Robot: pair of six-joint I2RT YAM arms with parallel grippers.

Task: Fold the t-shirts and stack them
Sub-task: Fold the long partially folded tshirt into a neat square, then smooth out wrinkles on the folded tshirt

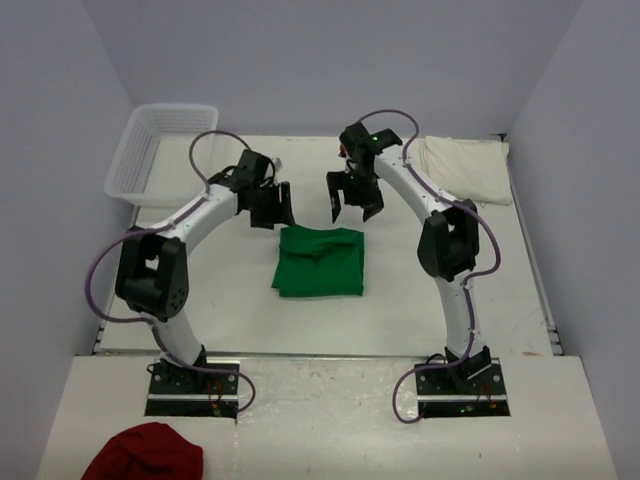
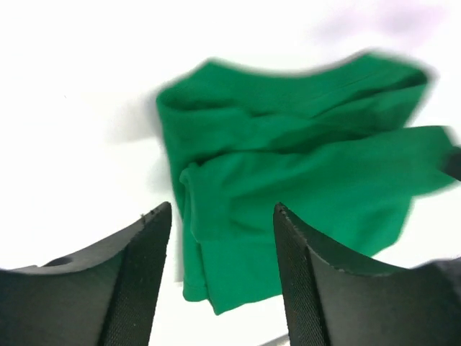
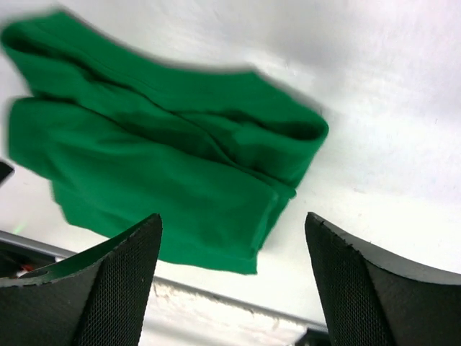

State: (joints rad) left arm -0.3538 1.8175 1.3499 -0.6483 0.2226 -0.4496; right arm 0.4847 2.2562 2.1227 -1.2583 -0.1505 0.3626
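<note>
The green t-shirt point(image 1: 320, 262) lies folded into a rough square in the middle of the table, also seen as green cloth point(image 2: 302, 180) in the left wrist view and green cloth point(image 3: 158, 173) in the right wrist view. The cream-white t-shirt point(image 1: 465, 167) lies folded flat at the far right. My left gripper point(image 1: 272, 208) hangs just above the green shirt's far left corner, open and empty. My right gripper point(image 1: 352, 205) hangs above its far right corner, open wide with nothing between the fingers. Neither gripper touches the cloth.
A clear plastic basket point(image 1: 152, 150) stands at the far left corner. A dark red cloth point(image 1: 143, 455) lies on the near ledge at the left, in front of the arm bases. White walls close in the table on three sides.
</note>
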